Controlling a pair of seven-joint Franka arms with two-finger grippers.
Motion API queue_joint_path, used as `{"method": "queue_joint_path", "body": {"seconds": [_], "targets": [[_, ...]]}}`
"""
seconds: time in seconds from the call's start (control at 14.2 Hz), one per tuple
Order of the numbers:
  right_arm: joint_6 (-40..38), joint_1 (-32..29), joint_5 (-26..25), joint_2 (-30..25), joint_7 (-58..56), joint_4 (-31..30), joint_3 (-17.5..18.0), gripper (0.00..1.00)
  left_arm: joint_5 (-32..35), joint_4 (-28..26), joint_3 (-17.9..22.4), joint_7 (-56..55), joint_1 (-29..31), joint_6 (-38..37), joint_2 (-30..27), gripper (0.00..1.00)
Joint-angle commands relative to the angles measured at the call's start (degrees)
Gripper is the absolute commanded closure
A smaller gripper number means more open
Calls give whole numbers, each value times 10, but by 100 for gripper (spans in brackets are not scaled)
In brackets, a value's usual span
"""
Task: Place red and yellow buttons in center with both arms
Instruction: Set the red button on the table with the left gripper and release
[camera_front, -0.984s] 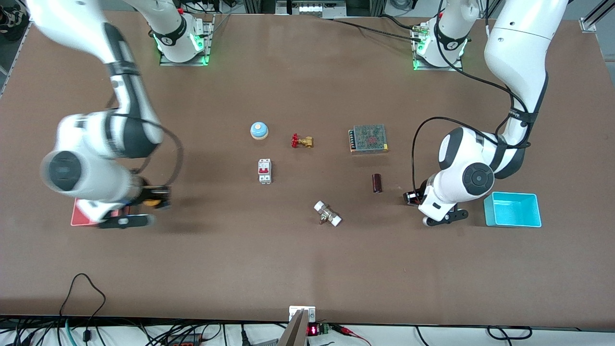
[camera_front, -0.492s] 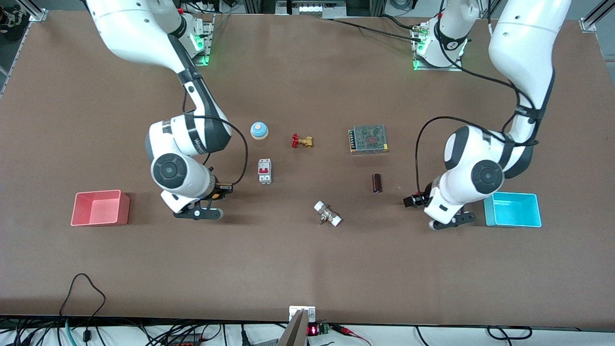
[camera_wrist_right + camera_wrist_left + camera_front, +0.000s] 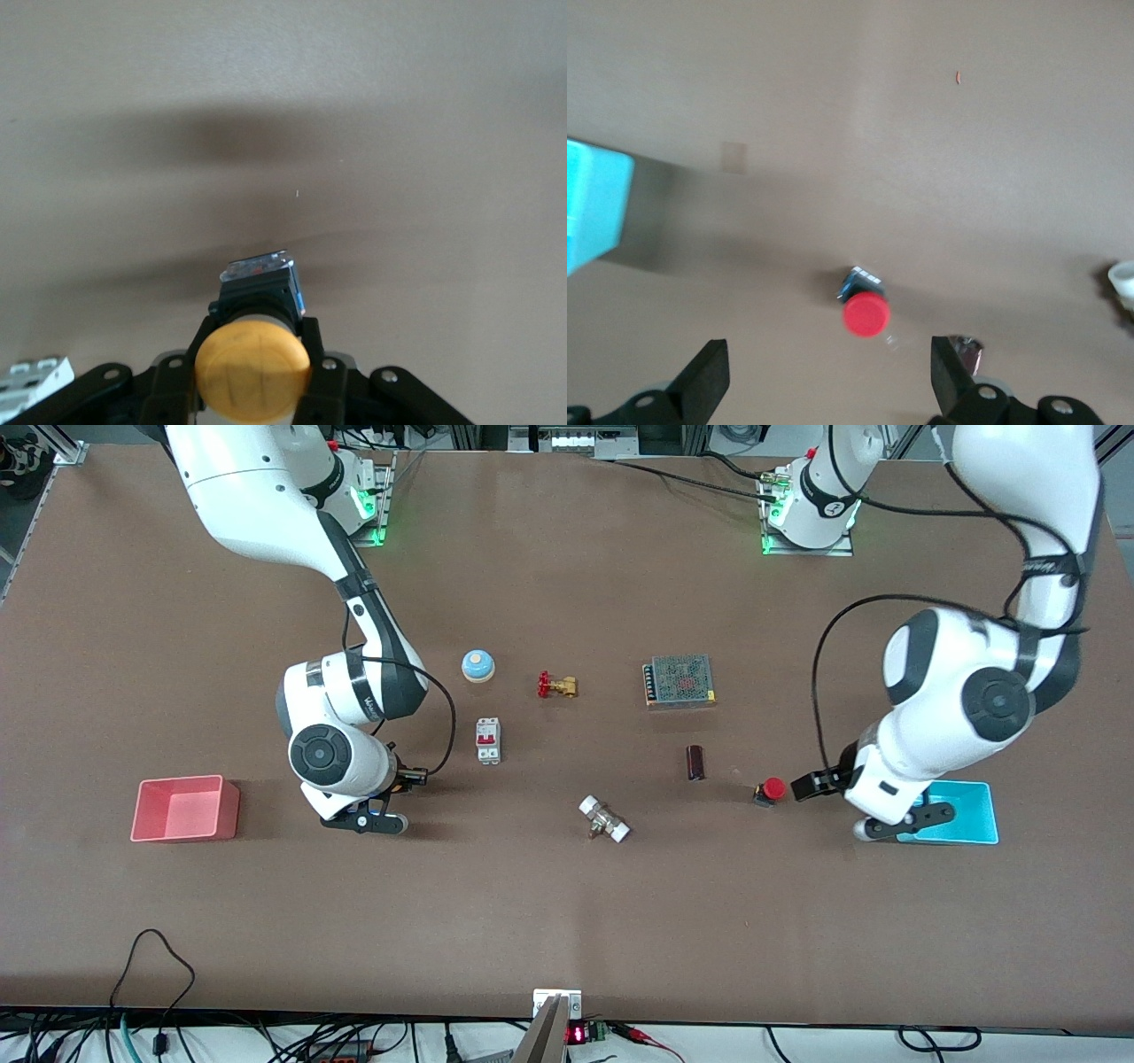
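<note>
The red button (image 3: 772, 788) stands free on the brown tabletop (image 3: 567, 886), between the dark cylinder and the cyan bin. My left gripper (image 3: 808, 784) is open and empty just beside it, toward the cyan bin. In the left wrist view the red button (image 3: 866, 314) lies ahead of the wide-apart fingers (image 3: 709, 381) of my left gripper (image 3: 828, 381). My right gripper (image 3: 409, 777) is low over the table beside the circuit breaker, shut on the yellow button (image 3: 252, 359). In the right wrist view my right gripper (image 3: 263, 323) clamps its black body. The front view hides that button.
Toward the robots from the middle are a blue bell (image 3: 477, 665), brass valve (image 3: 556, 685), circuit breaker (image 3: 487, 740), power supply (image 3: 679, 680) and dark cylinder (image 3: 695, 762). A white fitting (image 3: 604, 819) lies nearer the camera. Pink bin (image 3: 186, 808) and cyan bin (image 3: 966, 797) sit at the ends.
My right arm swung from the pink bin toward the middle with the yellow button. My left gripper let go of the red button and drew back toward the cyan bin.
</note>
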Motion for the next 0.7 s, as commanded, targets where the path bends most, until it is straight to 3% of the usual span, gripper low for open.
{"method": "queue_joint_path", "body": {"seconds": [0.0,0.42,0.56,0.63], "targets": [[20,6,9,11,32,-3,0,60,11,-7,-2,61,26,-44,-50,0],[49,7,10,26,34,-4,1,58,11,-7,-2,158,67,-122,-129,0],[47,15,9,17,60,5,0,0,11,-7,-2,192,76,-143,-154,0],[41,18,9,2,70,14,0,0,11,-7,-2,202,78,-150,-163,0]]}}
